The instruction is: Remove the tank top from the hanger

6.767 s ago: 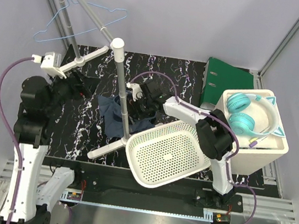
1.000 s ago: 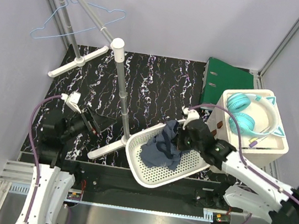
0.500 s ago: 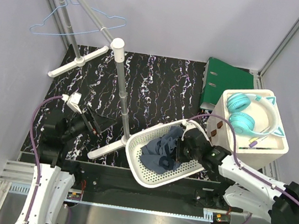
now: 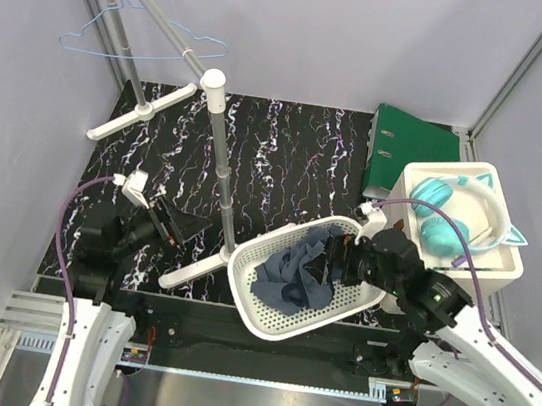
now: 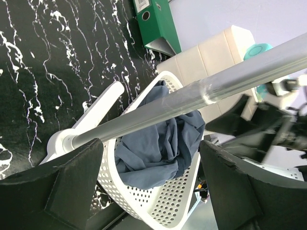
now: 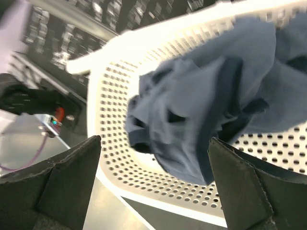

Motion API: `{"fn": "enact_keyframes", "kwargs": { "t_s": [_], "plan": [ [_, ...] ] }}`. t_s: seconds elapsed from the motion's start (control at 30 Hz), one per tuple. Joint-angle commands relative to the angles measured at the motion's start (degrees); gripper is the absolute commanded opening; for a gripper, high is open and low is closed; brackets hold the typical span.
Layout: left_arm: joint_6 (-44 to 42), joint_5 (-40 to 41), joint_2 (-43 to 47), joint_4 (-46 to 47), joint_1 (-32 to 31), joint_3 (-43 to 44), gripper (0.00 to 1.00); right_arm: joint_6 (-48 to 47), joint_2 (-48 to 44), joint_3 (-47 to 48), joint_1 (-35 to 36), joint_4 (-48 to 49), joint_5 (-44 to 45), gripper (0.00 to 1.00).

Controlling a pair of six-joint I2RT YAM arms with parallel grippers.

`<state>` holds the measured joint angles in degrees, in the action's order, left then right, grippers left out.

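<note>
Both stand wide and empty: left end effector (image 4: pixel 171 221), right end effector (image 4: pixel 336 263). The top (image 4: pixel 291 275) lies crumpled in the basket (image 4: pixel 269 322), the hanger (image 4: pixel 140 40) bare on its rail (image 4: pixel 167 24). Lift the right straight up, snagging nothing.

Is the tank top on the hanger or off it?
Off. The tank top lies crumpled in the basket, and the hanger hangs bare on the rail.

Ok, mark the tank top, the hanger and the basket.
tank top (image 4: pixel 292 272), top view, middle of the crumpled cloth.
hanger (image 4: pixel 64 39), top view, left corner of the wire.
basket (image 4: pixel 249 299), top view, near left wall.
</note>
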<state>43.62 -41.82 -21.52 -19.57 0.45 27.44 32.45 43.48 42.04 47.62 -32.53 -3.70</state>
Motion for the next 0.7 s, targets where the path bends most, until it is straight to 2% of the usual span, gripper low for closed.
{"fn": "enact_keyframes", "kwargs": {
  "t_s": [0.0,0.13,0.17,0.3,0.43,0.67],
  "plan": [
    [0.86,0.42,1.13,2.78,-0.18,-0.99,0.85,-2.56,-4.89,2.7,0.11,1.31,2.03,1.0],
    [0.77,0.95,1.65,3.05,-0.18,-2.04,0.85,1.73,-9.81,-0.81,0.02,8.86,5.72,1.0],
    [0.86,1.22,1.57,3.22,-1.84,-2.39,0.85,2.61,-10.69,-2.3,0.11,10.11,6.86,1.0],
    [1.21,1.66,1.74,3.49,-3.69,-3.71,0.84,4.11,-14.73,-5.65,0.11,17.92,3.97,1.0],
    [1.74,1.92,3.5,3.66,-5.19,-5.02,0.84,4.99,-16.15,-7.76,0.11,20.58,3.88,1.0],
    [5.42,-1.58,12.1,6.81,-7.65,-9.68,0.85,6.49,-17.46,-11.27,0.2,24.0,-2.86,1.0]
  ]
}}
